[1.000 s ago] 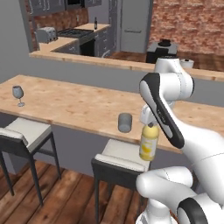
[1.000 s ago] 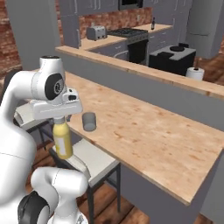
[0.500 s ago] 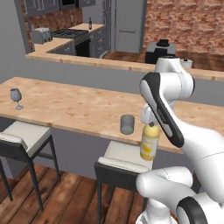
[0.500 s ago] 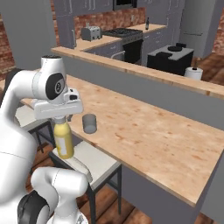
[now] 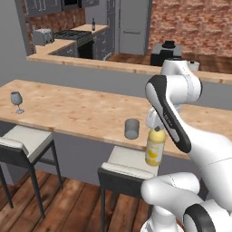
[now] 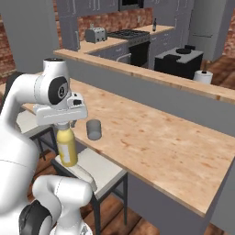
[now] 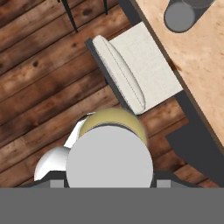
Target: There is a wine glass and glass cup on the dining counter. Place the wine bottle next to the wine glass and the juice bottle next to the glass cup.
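Left base view: the gripper (image 5: 156, 128) is pinching the juice bottle (image 5: 154, 147) by its cap, hanging it upright off the dining counter (image 5: 68, 108) edge, the glass cup (image 5: 131, 129) just beside.

Right base view: bottle (image 6: 67, 146) is dangling below the jaws, above a stool (image 6: 98, 168).

Hand view: cap (image 7: 109, 156) is sitting between the jaws, cup (image 7: 179, 16) ahead on the counter, probably the drop-off spot.

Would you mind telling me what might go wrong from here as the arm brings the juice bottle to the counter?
The juice bottle hangs by its cap from the gripper, over the stool and short of the dining counter; it could strike the edge. Set down carelessly, it might knock the glass cup.
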You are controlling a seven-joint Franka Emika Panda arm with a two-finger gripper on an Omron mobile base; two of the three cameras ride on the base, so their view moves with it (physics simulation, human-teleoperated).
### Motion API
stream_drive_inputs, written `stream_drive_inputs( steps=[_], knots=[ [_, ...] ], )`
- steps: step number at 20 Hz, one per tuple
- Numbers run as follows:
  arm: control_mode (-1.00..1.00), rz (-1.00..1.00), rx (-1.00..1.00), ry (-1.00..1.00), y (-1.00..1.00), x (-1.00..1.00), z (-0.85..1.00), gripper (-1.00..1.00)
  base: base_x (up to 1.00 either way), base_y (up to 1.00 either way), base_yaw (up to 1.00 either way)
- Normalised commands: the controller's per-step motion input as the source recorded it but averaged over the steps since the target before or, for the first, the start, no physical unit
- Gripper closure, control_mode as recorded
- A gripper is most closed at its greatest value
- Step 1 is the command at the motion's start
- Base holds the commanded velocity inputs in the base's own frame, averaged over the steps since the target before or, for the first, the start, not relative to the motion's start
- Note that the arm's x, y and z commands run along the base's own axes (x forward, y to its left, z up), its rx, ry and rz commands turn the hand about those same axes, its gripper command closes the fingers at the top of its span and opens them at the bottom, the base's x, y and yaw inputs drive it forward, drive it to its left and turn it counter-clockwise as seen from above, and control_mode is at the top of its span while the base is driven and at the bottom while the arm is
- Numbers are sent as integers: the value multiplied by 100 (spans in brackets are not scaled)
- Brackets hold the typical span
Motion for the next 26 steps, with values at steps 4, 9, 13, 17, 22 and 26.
stream_drive_inputs(
  steps=[4, 9, 13, 17, 22, 26],
  knots=[
    [100, 0, 0, 0, 0, 0, 0, 100, 0, 0, 0],
    [100, 0, 0, 0, 0, 0, 0, 100, 1, 0, -1],
    [100, 0, 0, 0, 0, 0, 0, 100, 2, -1, -2],
    [-100, -16, 0, 4, -6, 16, 0, 100, 5, -4, -6],
    [-100, -40, -7, 2, -8, 42, 0, 100, 0, 0, 0],
    [-100, -34, -3, 0, -13, 46, 6, 100, 0, 0, 0]
  ],
)
